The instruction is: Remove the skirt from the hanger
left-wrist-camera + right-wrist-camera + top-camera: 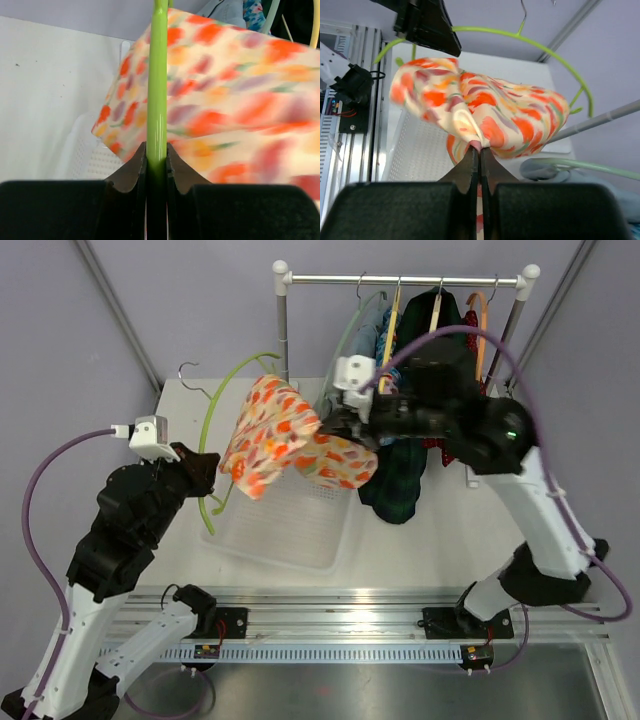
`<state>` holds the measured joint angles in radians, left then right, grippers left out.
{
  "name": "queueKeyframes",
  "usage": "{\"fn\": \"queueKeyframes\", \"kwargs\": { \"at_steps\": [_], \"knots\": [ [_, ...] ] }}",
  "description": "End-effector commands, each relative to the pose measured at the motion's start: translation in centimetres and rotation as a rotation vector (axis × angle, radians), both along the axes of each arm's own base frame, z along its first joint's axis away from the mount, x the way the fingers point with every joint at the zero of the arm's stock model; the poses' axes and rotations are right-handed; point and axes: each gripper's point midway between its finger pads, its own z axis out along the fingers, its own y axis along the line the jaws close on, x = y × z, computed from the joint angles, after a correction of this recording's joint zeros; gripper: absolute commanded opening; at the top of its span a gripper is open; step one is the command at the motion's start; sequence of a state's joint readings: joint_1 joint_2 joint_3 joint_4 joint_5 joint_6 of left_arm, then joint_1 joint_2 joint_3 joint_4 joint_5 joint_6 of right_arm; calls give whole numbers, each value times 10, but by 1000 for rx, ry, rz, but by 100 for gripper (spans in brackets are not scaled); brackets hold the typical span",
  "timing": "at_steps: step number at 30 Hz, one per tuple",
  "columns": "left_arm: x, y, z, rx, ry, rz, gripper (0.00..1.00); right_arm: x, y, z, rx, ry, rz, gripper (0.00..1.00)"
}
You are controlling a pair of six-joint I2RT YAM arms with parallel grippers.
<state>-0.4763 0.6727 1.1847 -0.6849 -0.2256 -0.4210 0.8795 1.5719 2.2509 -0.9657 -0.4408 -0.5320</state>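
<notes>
Top view: the skirt (pixel 270 435) hangs bunched above the white basket (pixel 290 540), draped on the green hanger (pixel 207 420). The left gripper (pixel 205 478), over the basket's left edge, clamps the hanger wire. The right gripper (pixel 338 428), above its far right corner, pinches cloth.

Left wrist: jaws tight on the green rod.

Right wrist: jaws nipped shut on a fold.

The fabric looks light and floppy, maybe slidey, so I'd grab a thick fold rather than one layer.

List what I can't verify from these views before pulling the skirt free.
- Left wrist: the skirt is blurred and cut off at right, hiding how it attaches to the green hanger.
- Top view: the skirt's own folds cover that attachment too.
- Right wrist: how much fabric the right jaws pinch; they hide it.
</notes>
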Motion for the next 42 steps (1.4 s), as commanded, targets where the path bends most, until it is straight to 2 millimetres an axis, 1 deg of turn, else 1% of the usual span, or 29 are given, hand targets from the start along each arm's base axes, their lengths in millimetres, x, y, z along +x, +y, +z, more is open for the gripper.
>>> {"fn": "queueKeyframes", "kwargs": {
  "at_steps": [1, 2, 3, 4, 5, 6, 7, 8, 9, 10, 11, 13, 14, 15, 18, 22, 23, 26, 27, 29, 30, 32, 33, 36, 37, 38, 39, 41, 42],
  "knots": [
    [3, 22, 23, 80, -132, 78, 0, -67, -66, 35, 31, -133, 175, 0],
    [1, 24, 24, 84, -141, 84, 0, -61, -86, 39, 35, -154, 117, 0],
    [1, 24, 26, 84, -152, 81, 0, -57, -95, 29, 2, -140, 89, 0],
    [1, 25, 28, 91, -162, 79, 0, -54, -103, 25, -14, -157, 67, 0],
    [0, 24, 29, 95, -168, 74, 0, -53, -119, 26, -18, -177, 16, 0],
    [-1, 23, 33, 92, -186, 64, 0, -52, -126, 22, -33, -181, -6, 0],
    [-2, 21, 35, 98, -198, 50, 0, -47, -134, 9, -77, -168, -44, 0],
    [-3, 18, 37, 98, -209, 26, 0, -50, -144, 7, -86, -176, -75, 0],
    [-5, 16, 42, 94, -232, 12, 0, -45, -153, 4, -99, -172, -124, 0],
    [-5, 13, 43, 106, -243, -11, 0, -34, -161, -8, -129, -152, -197, 0],
    [-6, 11, 44, 107, -249, -19, 0, -34, -171, -6, -124, -162, -246, 0],
    [-4, 8, 45, 127, -256, -38, 0, -13, -193, -11, -135, -151, -408, 0],
    [-4, 7, 45, 133, -257, -46, 0, -13, -202, -9, -130, -157, -452, 0],
    [-3, 5, 44, 136, -259, -54, 0, -6, -212, -11, -137, -152, -516, 0],
    [-1, -4, 45, 141, -263, -99, 0, 0, -227, -5, -115, -160, -610, 0],
    [-3, -22, 53, 135, -289, -197, 0, 23, -251, -11, -129, -159, -777, 0],
    [-3, -26, 54, 134, -293, -214, 0, 27, -254, -13, -131, -158, -796, 0],
    [-3, -38, 59, 137, -312, -279, 0, 34, -247, -41, -171, -98, -763, 0],
    [-2, -41, 61, 136, -322, -289, 0, 34, -235, -62, -194, -50, -697, 0],
    [0, -44, 66, 135, -325, -296, 0, 32, -223, -85, -203, 6, -625, 0],
    [6, -46, 62, 144, -303, -299, 0, 28, -209, -109, -210, 68, -544, 0],
    [12, -49, 62, 154, -282, -298, 0, 27, -199, -129, -207, 125, -494, 1],
    [19, -51, 56, 162, -256, -295, 0, 25, -191, -147, -207, 174, -459, 2],
    [31, -54, 44, 185, -205, -287, 0, 30, -189, -170, -207, 230, -461, 13],
    [34, -55, 43, 186, -202, -287, 0, 29, -189, -174, -202, 239, -464, 32],
    [37, -57, 40, 190, -196, -288, 0, 28, -188, -183, -202, 266, -457, 45],
    [40, -58, 38, 196, -193, -289, 0, 30, -189, -185, -188, 272, -462, 61],
    [50, -62, 38, 204, -190, -283, 0, 28, -189, -194, -180, 296, -462, 78],
    [52, -62, 44, 201, -204, -282, 0, 29, -190, -195, -159, 309, -463, 80]
  ]
}}
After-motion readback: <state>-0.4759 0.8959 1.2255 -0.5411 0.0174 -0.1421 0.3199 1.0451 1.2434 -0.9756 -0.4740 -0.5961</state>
